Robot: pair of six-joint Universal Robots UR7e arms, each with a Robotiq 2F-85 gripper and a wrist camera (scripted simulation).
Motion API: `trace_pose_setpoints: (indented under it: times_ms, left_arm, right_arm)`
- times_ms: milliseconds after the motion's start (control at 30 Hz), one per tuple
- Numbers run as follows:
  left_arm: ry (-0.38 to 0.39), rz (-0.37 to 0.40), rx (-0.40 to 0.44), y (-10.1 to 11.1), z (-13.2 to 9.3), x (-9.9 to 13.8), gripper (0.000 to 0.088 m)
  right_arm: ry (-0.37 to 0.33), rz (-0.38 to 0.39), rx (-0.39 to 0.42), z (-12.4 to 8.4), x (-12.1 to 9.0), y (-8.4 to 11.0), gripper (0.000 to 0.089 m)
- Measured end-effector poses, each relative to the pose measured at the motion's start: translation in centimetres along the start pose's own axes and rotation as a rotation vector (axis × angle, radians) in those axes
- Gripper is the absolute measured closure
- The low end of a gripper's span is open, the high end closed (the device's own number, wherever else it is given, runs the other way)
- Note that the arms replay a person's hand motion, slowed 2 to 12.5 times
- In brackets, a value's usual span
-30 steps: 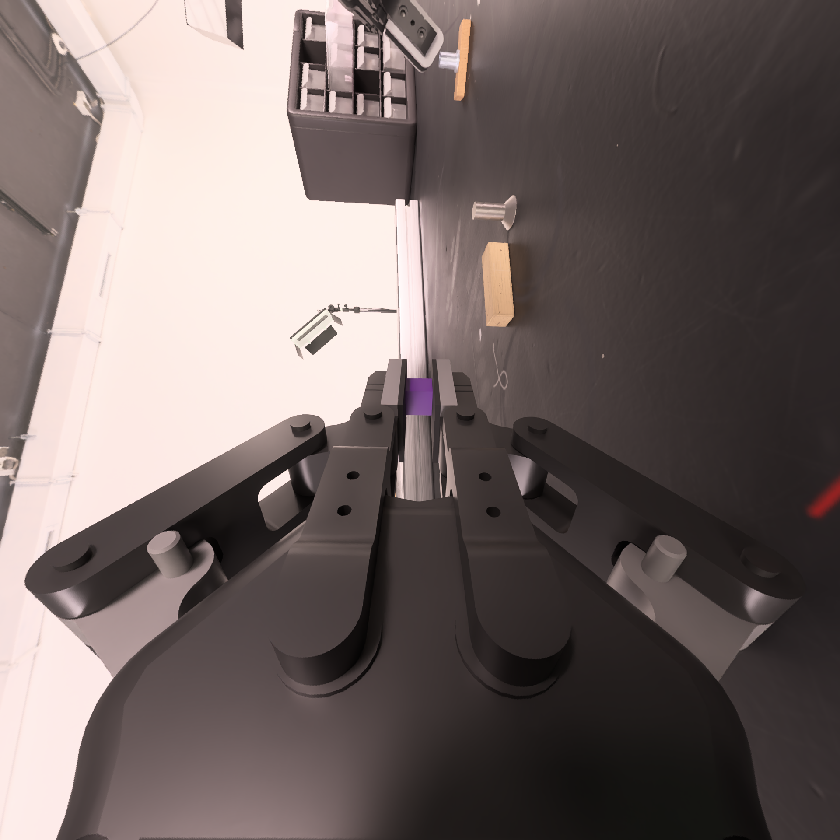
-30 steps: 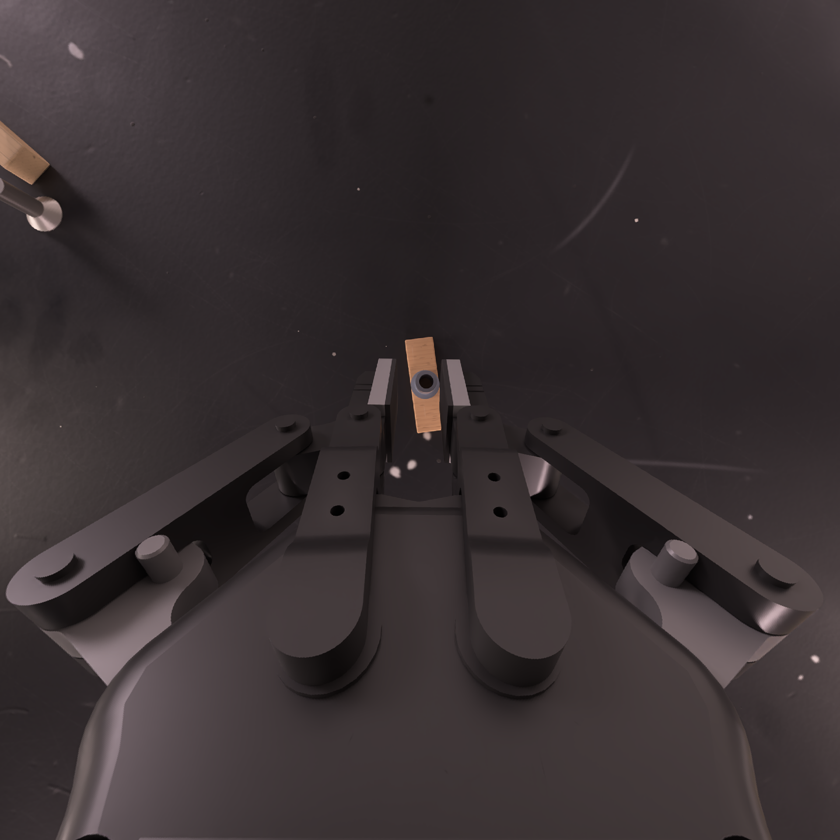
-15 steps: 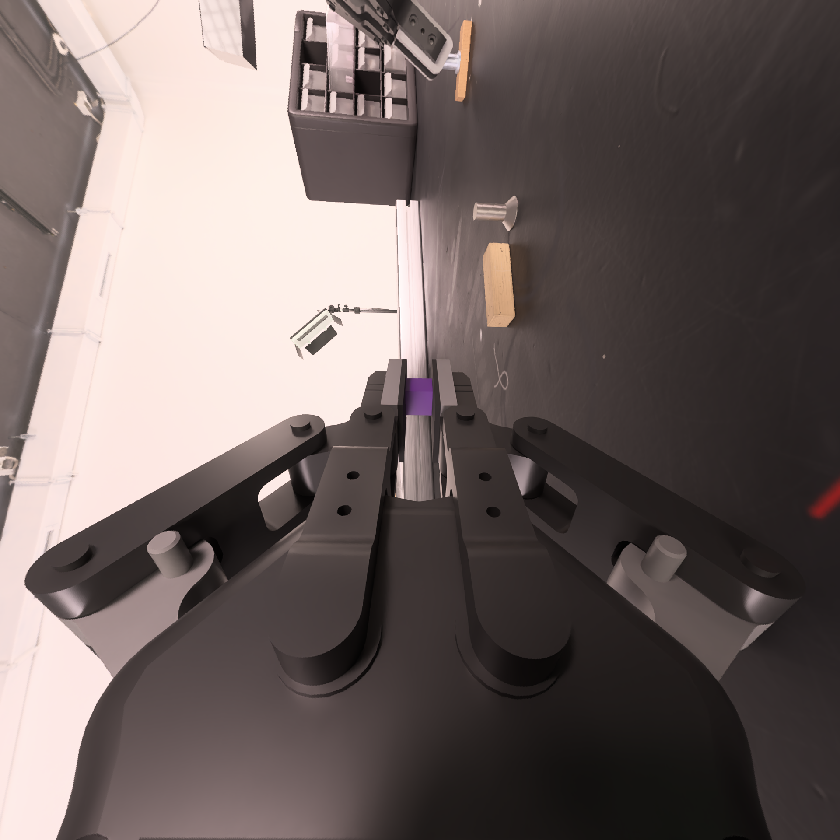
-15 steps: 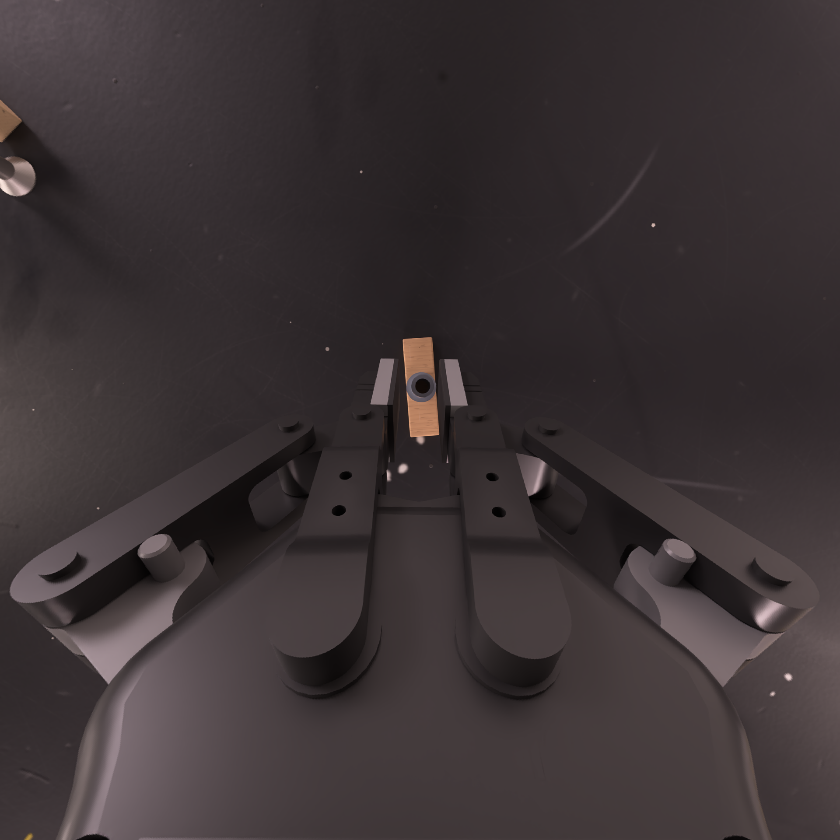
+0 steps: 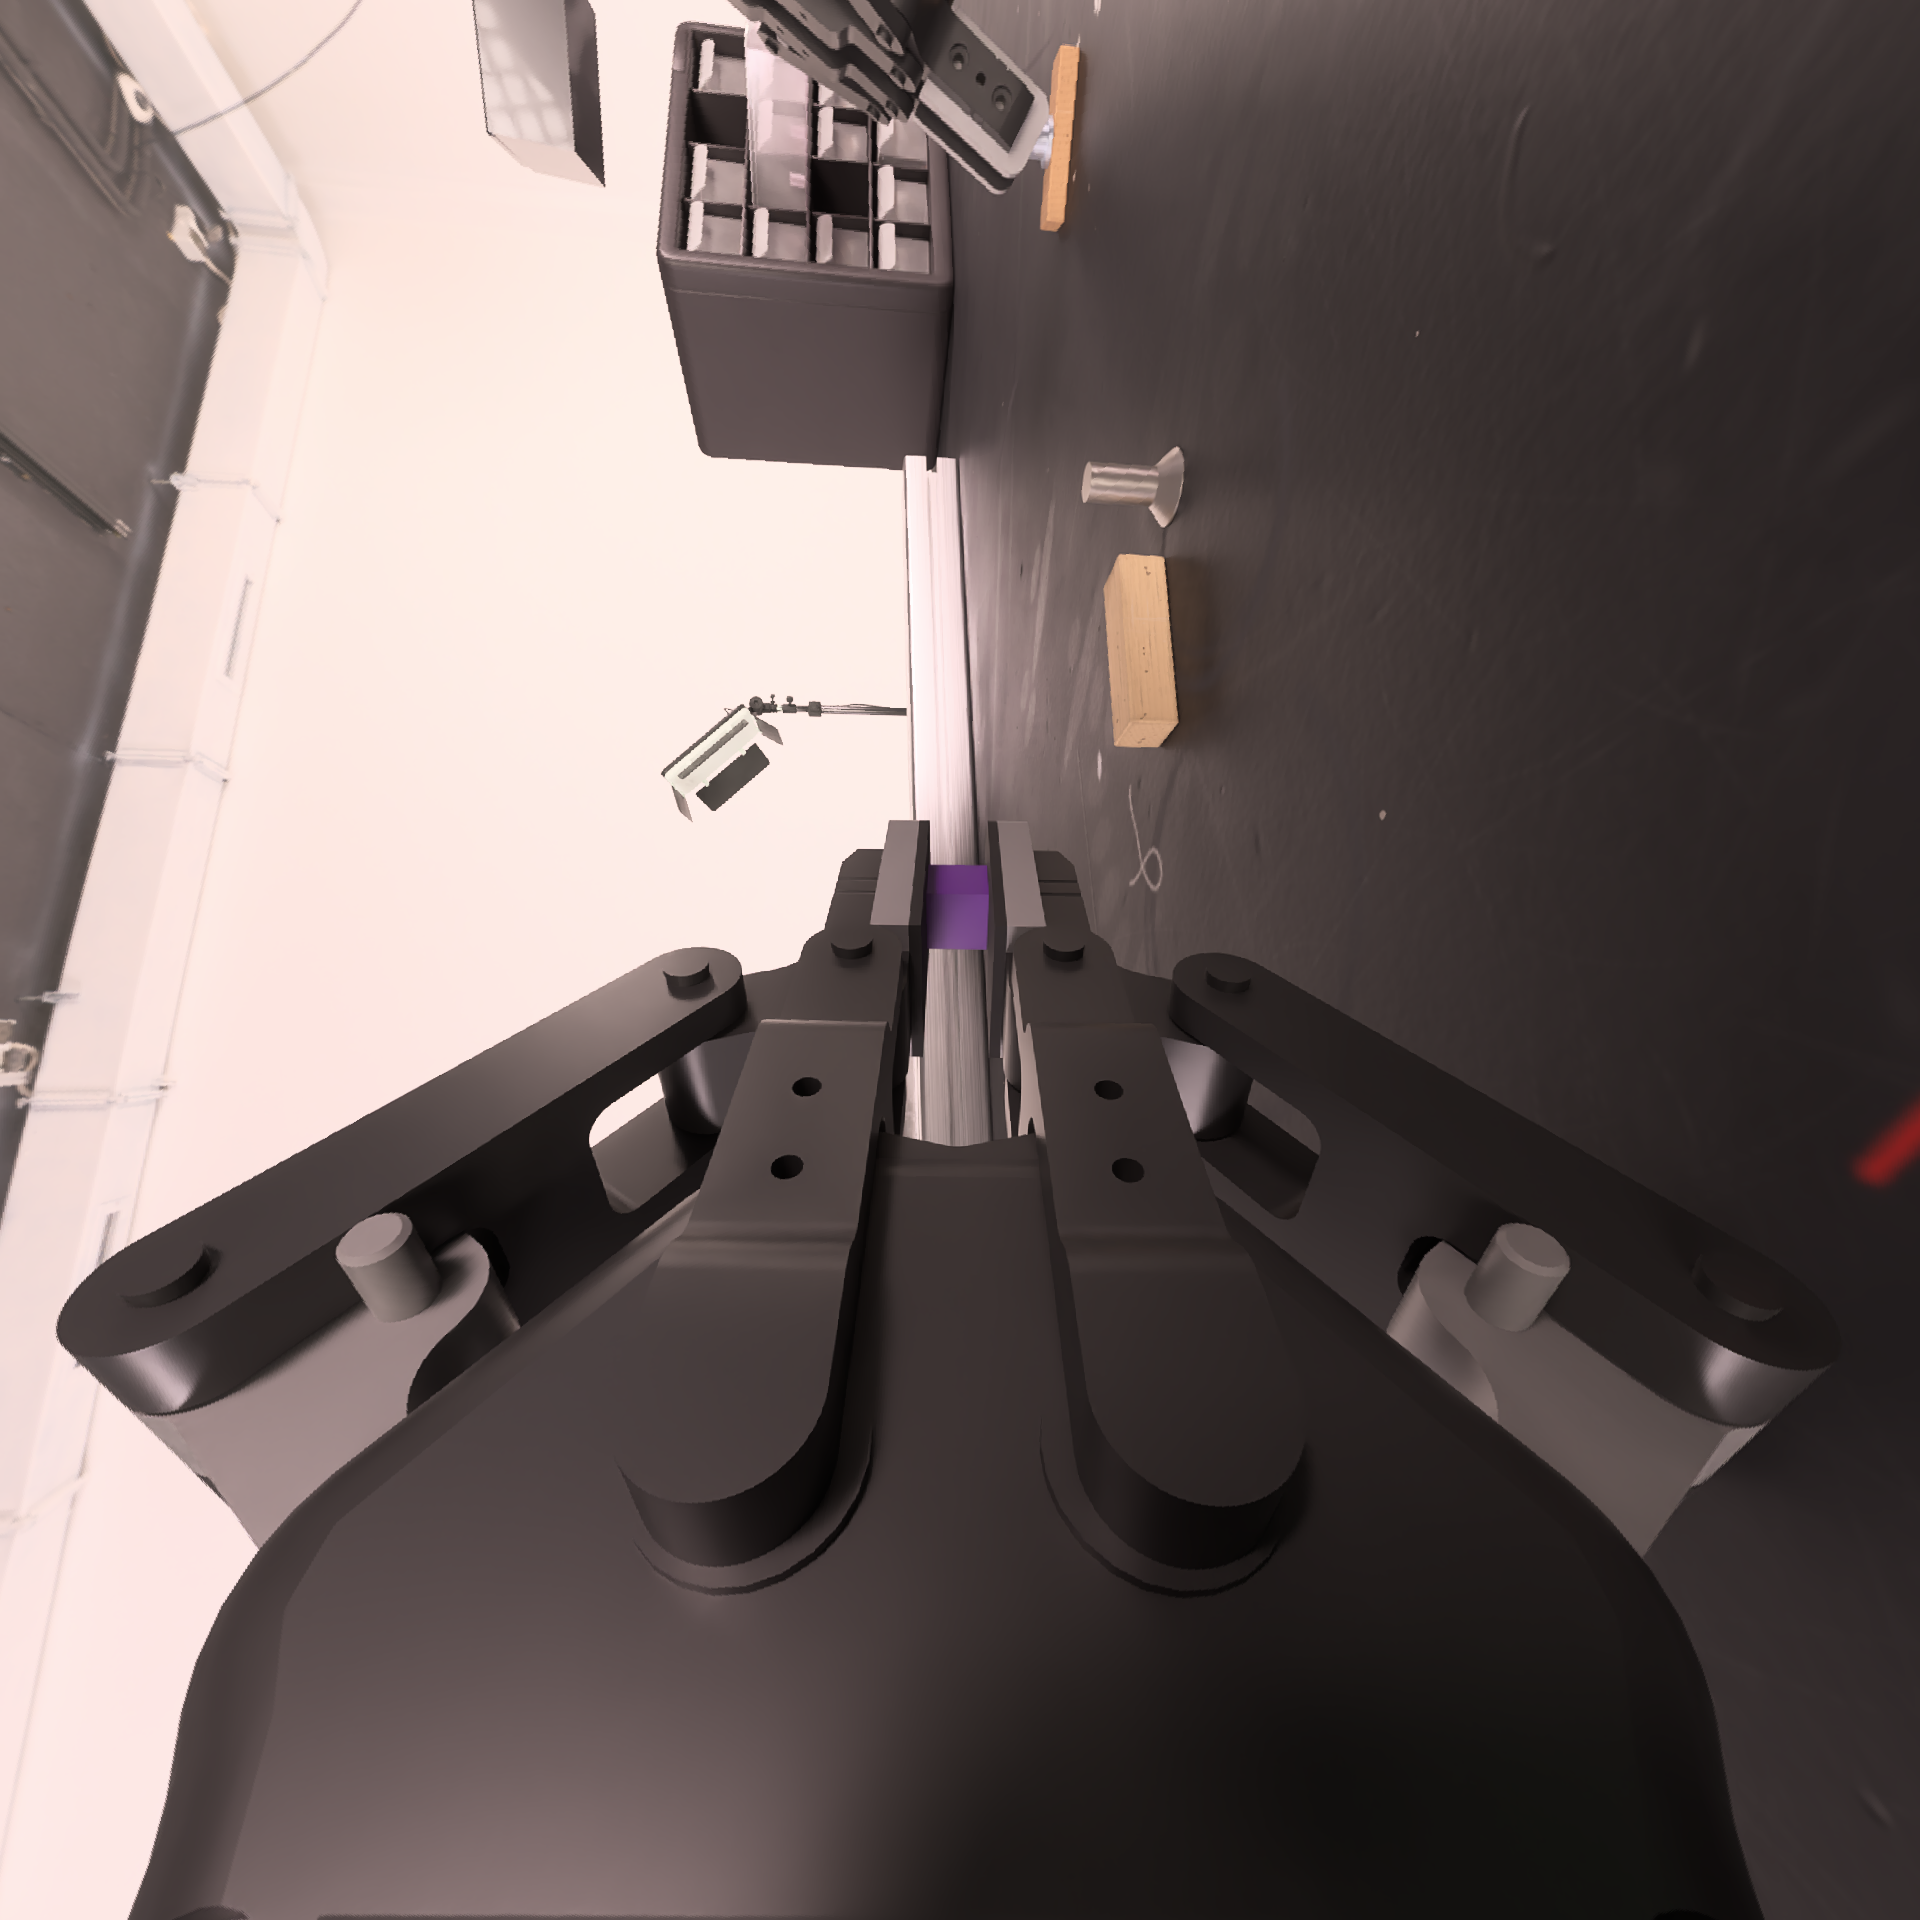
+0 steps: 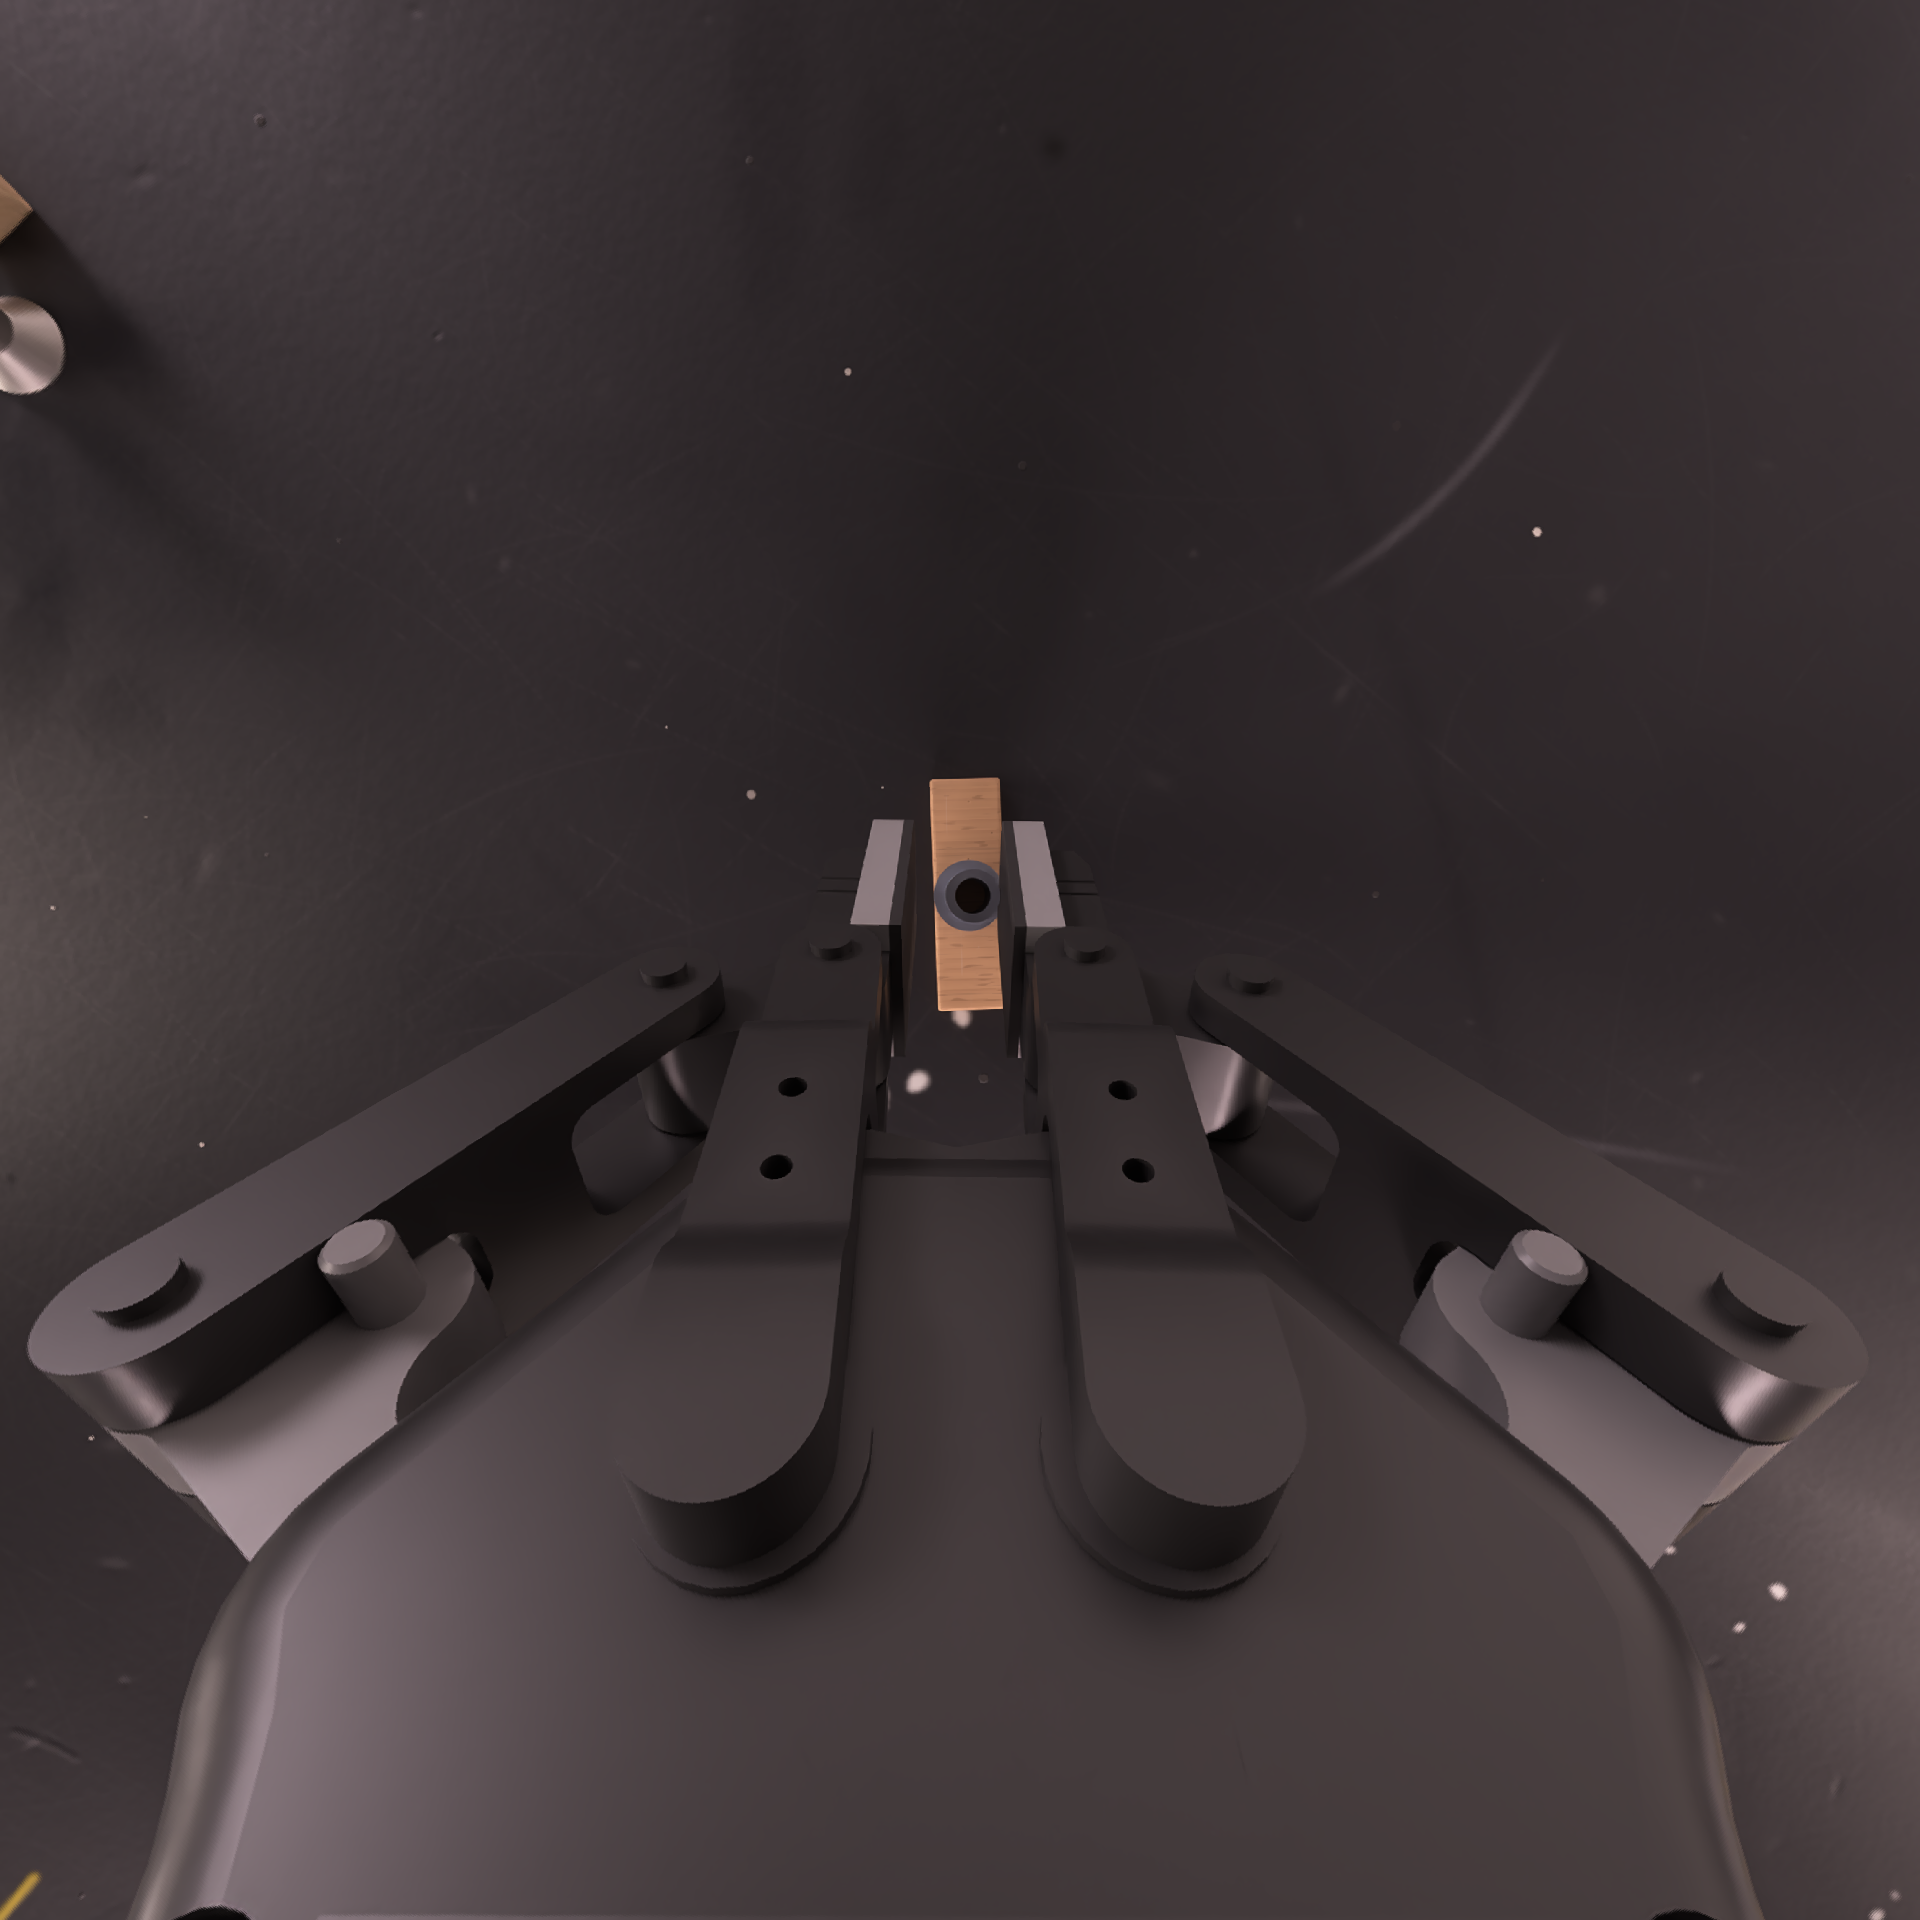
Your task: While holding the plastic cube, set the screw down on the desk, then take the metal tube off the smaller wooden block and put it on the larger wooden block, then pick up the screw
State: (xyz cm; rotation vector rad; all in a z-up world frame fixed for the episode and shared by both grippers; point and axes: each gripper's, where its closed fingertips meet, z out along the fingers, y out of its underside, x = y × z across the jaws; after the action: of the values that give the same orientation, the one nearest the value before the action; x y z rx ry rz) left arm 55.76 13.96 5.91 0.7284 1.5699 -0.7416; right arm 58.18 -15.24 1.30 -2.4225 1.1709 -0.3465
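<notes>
My left gripper (image 5: 957, 883) is shut on the small purple plastic cube (image 5: 956, 907) and holds it above the desk edge. The screw (image 5: 1132, 484) stands on its head on the dark desk, just beyond the larger wooden block (image 5: 1141, 649). Far off, the right gripper (image 5: 1013, 125) sits at the thin smaller wooden block (image 5: 1058, 177). In the right wrist view my right gripper (image 6: 964, 878) is narrowly open. Its fingers straddle the upright metal tube (image 6: 972, 896) on the smaller block (image 6: 968, 977), with a slim gap on each side. The screw head (image 6: 21, 343) shows at the left edge.
A dark organizer box (image 5: 810, 343) with several compartments stands at the desk's far edge, next to the smaller block. A metal rail (image 5: 940, 623) runs along the desk edge. A corner of the larger block (image 6: 8, 213) shows at the left of the right wrist view.
My right gripper has come down around the tube and its fingers have narrowed slightly. The screw has slid toward the left edge of the right wrist view. The left gripper has not moved.
</notes>
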Motion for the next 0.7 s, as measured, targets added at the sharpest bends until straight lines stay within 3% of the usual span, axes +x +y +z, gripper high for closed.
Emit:
trace_pose_setpoints:
  times_ms: [700]
  left_arm:
    - [0.004, -0.003, 0.000, 0.01, 0.04, 0.01, 0.0787]
  right_arm:
    - [0.021, -0.071, -0.026, 0.26, 0.19, 0.04, 0.0789]
